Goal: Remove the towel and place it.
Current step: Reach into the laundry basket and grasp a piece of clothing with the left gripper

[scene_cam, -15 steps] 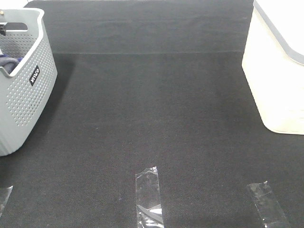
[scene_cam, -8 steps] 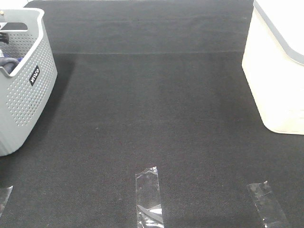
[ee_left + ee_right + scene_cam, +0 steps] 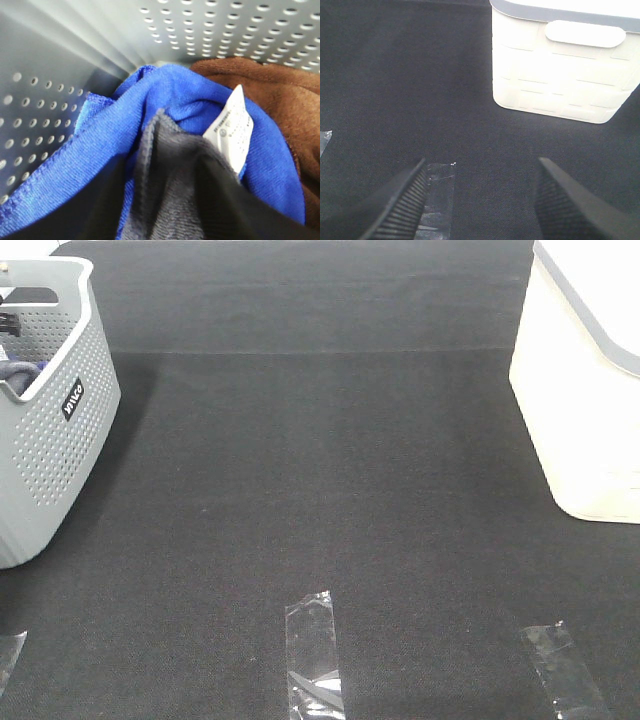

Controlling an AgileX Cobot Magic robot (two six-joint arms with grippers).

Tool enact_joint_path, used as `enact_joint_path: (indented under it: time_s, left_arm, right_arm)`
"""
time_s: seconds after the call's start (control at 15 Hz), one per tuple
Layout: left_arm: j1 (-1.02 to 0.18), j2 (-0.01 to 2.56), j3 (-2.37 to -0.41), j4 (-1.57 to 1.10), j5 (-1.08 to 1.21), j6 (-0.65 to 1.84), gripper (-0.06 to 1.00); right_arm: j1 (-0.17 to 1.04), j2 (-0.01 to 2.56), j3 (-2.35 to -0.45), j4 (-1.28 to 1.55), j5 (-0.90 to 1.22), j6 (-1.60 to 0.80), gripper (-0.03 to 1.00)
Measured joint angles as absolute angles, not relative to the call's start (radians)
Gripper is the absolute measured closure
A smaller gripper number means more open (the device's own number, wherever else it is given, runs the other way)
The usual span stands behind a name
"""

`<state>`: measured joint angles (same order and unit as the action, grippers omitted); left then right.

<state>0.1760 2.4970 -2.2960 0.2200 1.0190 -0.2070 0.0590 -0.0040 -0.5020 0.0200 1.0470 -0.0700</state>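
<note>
The slate-grey towel (image 3: 167,165) lies in the grey perforated basket (image 3: 55,430) at the far left, bunched over a bright blue cloth (image 3: 180,95). In the left wrist view a fold of it stands up in a peak between the two dark fingers of my left gripper (image 3: 170,222), which is shut on it. In the high view only a small bunch of cloth (image 3: 14,373) shows over the basket rim. My right gripper (image 3: 480,200) is open and empty, above the black mat and short of the white bin (image 3: 560,65).
A brown cloth (image 3: 270,95) and a white label (image 3: 231,130) also lie in the basket. The white bin (image 3: 585,390) stands at the right edge of the black mat (image 3: 320,470). Clear tape strips (image 3: 313,655) sit near the front edge.
At the basket's left edge the dark part of my left arm has shifted a little lower, and the cloth bunch has moved slightly. Nothing else has moved.
</note>
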Motion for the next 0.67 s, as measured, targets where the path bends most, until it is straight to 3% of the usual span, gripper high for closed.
enact_joint_path:
  time_s: [0.07,0.4,0.67]
  left_arm:
    - [0.176,2.497,-2.296,0.219,1.027,-0.207,0.58]
    - [0.176,2.480,-2.296,0.249,1.069,-0.204,0.67]
    - [0.176,2.458,-2.299,0.262,1.079,-0.176,0.94]
  right_arm:
    - [0.059,-0.004,-0.502,0.020,1.047,-0.070,0.38]
    - [0.059,-0.004,-0.502,0.020,1.047,-0.070,0.38]
    - [0.059,-0.004,-0.502,0.020,1.047,-0.070,0.38]
